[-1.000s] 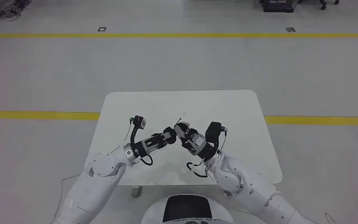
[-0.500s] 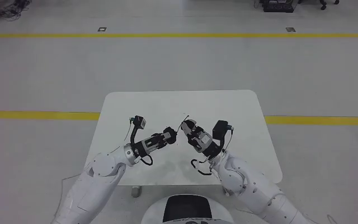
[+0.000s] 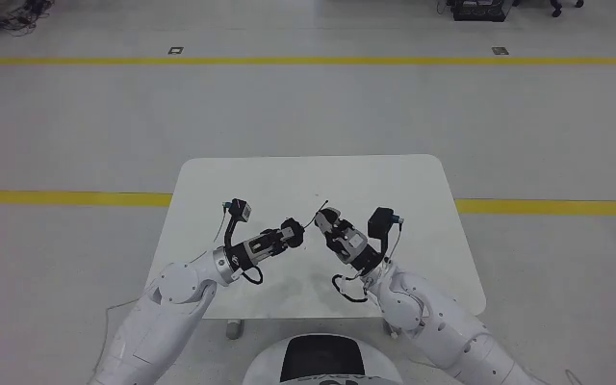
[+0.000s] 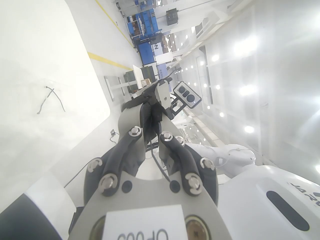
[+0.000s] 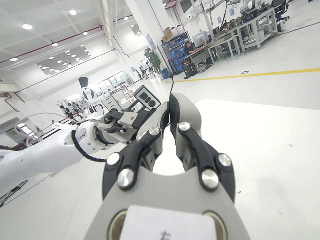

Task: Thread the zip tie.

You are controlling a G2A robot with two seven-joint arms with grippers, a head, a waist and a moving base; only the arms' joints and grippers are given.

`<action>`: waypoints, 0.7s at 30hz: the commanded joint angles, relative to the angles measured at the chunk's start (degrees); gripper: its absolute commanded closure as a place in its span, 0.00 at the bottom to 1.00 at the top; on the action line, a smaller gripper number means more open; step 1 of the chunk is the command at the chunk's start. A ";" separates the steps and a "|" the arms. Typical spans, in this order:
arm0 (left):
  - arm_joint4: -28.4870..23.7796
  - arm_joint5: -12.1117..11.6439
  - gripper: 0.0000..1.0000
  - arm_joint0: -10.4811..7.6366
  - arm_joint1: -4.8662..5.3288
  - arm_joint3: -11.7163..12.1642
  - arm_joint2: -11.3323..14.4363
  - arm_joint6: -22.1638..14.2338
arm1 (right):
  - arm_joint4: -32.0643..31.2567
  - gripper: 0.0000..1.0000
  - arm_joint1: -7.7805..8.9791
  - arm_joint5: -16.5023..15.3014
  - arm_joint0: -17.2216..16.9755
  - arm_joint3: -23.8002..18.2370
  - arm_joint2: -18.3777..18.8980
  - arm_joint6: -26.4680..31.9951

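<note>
A thin black zip tie (image 5: 171, 86) sticks up out of my right gripper (image 5: 169, 103), which is shut on it, with the small head at the free end. From above, the right gripper (image 3: 322, 219) hangs over the middle of the white table (image 3: 385, 183) and the zip tie (image 3: 319, 206) pokes out of its tip. My left gripper (image 3: 294, 231) is a short gap to its left and points at it. The left gripper (image 4: 150, 111) is shut, and a thin black strand (image 4: 161, 167) runs back between its fingers, seemingly the tie's tail.
Two thin dark crossing lines (image 4: 51, 98) show on the table top; I cannot tell whether they are ties or shadows. The table's rounded corners are well away from both grippers. Yellow floor lines (image 3: 539, 206) run past the table.
My right gripper has drawn away to the right from the left gripper, so a small gap now separates the tips that were touching. The left arm has stayed put.
</note>
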 commanded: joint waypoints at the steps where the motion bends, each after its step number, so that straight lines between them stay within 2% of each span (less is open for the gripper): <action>1: 0.00 0.00 1.00 0.00 0.00 0.00 0.00 0.00 | 1.01 1.00 0.10 0.00 0.36 0.11 -0.57 0.19; 11: 0.00 0.00 1.00 0.00 0.00 0.00 0.00 0.00 | 5.41 1.00 0.71 0.00 2.38 0.48 -3.65 -1.90; 21: 0.00 0.00 1.00 0.00 0.00 0.00 0.00 0.00 | 5.53 1.00 2.28 0.00 4.15 -0.48 -6.81 -6.09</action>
